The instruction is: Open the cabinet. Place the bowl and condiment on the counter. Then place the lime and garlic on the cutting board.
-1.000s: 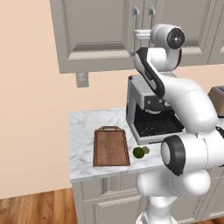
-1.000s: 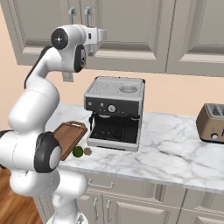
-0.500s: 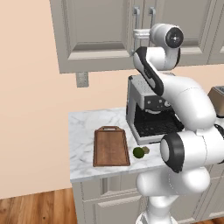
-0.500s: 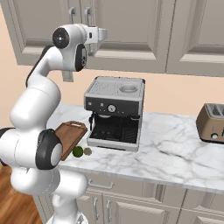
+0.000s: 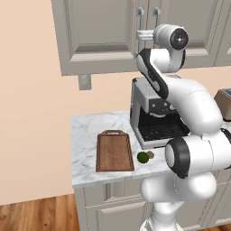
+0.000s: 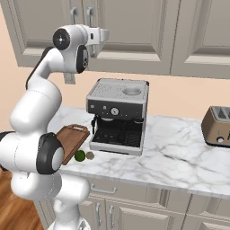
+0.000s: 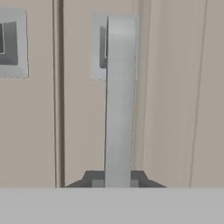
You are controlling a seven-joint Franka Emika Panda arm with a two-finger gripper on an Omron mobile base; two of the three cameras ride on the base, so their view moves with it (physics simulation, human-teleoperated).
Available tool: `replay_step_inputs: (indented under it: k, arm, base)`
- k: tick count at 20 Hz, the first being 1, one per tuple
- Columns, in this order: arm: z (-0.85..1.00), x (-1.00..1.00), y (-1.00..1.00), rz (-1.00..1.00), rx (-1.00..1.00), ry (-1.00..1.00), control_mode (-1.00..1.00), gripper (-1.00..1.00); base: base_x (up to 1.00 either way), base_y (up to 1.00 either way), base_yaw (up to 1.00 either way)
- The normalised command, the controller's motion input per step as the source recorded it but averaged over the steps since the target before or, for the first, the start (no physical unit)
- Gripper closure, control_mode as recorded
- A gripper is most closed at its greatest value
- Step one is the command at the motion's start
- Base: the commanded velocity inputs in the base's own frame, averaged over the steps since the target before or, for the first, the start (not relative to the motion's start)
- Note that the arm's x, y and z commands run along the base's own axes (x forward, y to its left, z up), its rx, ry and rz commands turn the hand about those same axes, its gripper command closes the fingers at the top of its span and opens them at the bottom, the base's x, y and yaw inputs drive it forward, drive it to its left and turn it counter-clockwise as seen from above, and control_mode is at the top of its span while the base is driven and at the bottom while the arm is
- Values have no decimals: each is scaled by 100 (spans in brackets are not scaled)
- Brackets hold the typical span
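Light: bright, even, soft, with no clear source.
Shadows: faint ones lay under the cabinet point(image 5: 103, 40) and beside the coffee machine point(image 6: 117, 117).
Glare: none.
Sharpness: base views were crisp; hand view looked soft and blurry.

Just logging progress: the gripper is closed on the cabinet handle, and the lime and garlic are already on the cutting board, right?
Not quite. The gripper is shut on the cabinet handle, but the left base view shows the lime and garlic lying on the counter beside the cutting board, not on it.
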Motion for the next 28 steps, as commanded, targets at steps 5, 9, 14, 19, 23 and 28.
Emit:
replay_step_inputs:
  k: [5, 9, 14, 19, 23, 28]
  arm:
    - [0, 3, 0, 0, 0, 0, -100, 100]
    - [0, 1, 0, 0, 0, 0, -100, 100]
    - [0, -15, 0, 0, 0, -5, -100, 100]
    - [0, -39, -3, 0, 0, -1, -100, 100]
    - [0, -44, -8, 0, 0, 0, -100, 100]
    - [0, -36, -19, 2, 0, 3, -100, 100]
  base:
    - [0, 0, 0]
    - [0, 0, 0]
    - [0, 0, 0]
    - [0, 0, 0]
    - [0, 0, 0]
    - [0, 0, 0]
